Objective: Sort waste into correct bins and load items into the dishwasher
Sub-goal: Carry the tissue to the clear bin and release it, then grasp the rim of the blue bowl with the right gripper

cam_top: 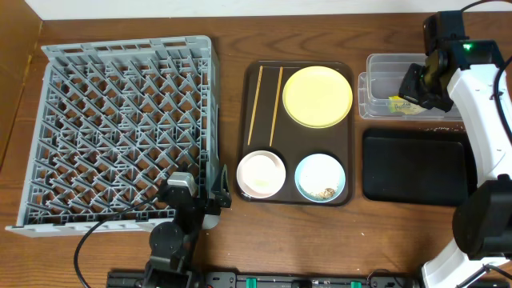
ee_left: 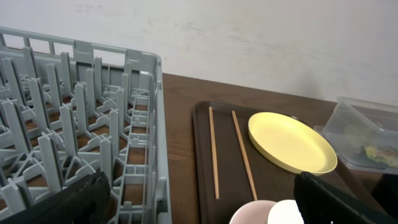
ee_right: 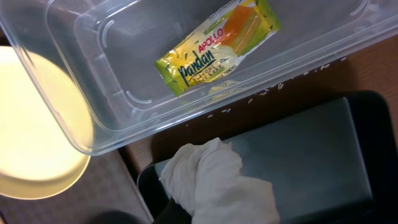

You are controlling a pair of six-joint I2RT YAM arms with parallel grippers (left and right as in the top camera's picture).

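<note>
While waste is being sorted, a crumpled tissue [ee_right: 217,183] is apparently pinched by the jaws of the right gripper [cam_top: 418,86] over the black bin [cam_top: 416,164]; release there is called for next. The jaws of the left gripper [ee_left: 200,190] are held spread.

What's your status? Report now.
Left hand open by dish rack. Right hand shut on crumpled tissue. Pandan wrapper in clear bin. Black bin unobstructed.

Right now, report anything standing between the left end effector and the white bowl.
Nothing visible does. The open left end effector hovers at the rack's near right corner. The bowl sits just to its right on the tray, with only bare table and tray rim between.
</note>
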